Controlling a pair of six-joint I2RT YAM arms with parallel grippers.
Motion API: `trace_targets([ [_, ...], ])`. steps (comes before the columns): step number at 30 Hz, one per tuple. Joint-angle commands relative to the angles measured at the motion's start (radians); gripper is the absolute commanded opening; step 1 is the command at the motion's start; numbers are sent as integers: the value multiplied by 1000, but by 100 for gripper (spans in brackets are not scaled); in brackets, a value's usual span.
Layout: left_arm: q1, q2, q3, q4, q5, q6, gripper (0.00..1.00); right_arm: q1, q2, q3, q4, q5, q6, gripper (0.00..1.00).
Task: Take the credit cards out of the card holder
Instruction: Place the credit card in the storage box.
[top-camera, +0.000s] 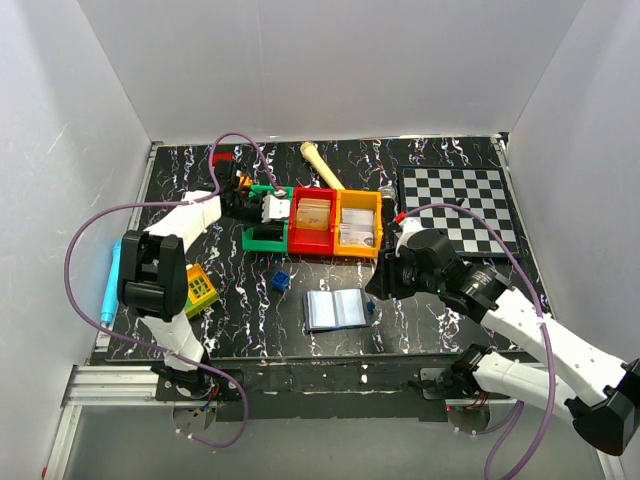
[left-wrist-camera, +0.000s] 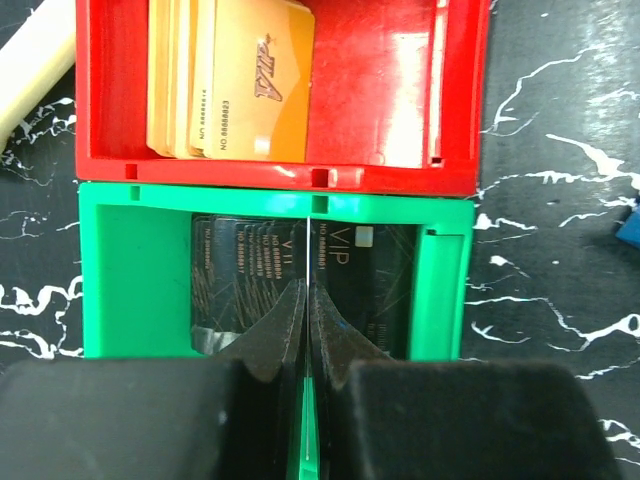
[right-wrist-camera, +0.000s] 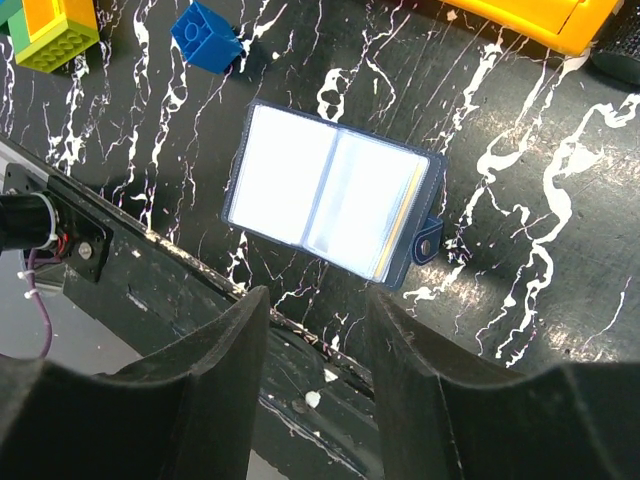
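From the top view I note the card holder (top-camera: 337, 309) lying open near the table (top-camera: 440, 320) front edge, bare tabletop to its left; left wrist view, the left gripper (left-wrist-camera: 305, 300) pressed together over black cards (left-wrist-camera: 360, 270) inside the green bin (left-wrist-camera: 130, 270); right wrist view, the right gripper (right-wrist-camera: 318, 300) parted, empty, over that edge.

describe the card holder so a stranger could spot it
On the black marbled table, look near the front edge, in front of the row of coloured bins. The card holder lies there open like a small book, navy-edged with pale sleeves and a snap tab, flatter and wider than the blue block nearby.
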Motion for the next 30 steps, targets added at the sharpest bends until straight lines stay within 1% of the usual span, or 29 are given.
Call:
trace_targets([
  [1,4,23,59,-28,14,42,0,3,8,-2,44,-7,-20,51],
  [6,4,48,53,-62,46,41,0,3,21,-4,54,-9,-24,51],
  [15,4,33,15,-97,100,23,0,5,44,-4,67,-21,-26,51],
  [20,4,45,-7,-97,105,13,0,3,40,-7,67,-18,-27,51],
  [30,4,103,19,-104,89,6,0,3,43,-2,64,-9,-32,51],
])
